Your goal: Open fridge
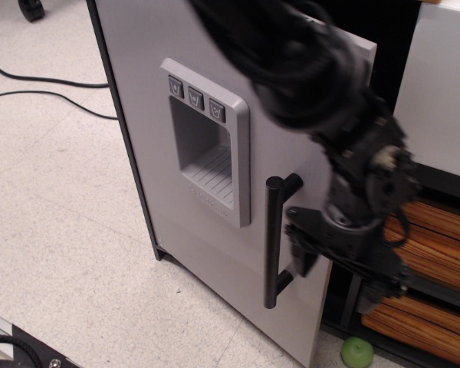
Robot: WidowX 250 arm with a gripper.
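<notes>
The spread, empty black gripper [341, 268] hangs just right of the upright black bar handle [272, 241] on the big grey fridge door [149, 92]

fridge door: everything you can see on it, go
The fridge door is a large flat grey panel with a brushed look, swung open, black interior behind its right edge. It carries a moulded grey dispenser recess with three buttons and a ribbed tray, plus a black vertical bar handle. The gripper sits at the door's free edge; contact unclear through blur.

The blurred gripper [343, 264] hides the fridge [138, 92] door's right edge.
</notes>
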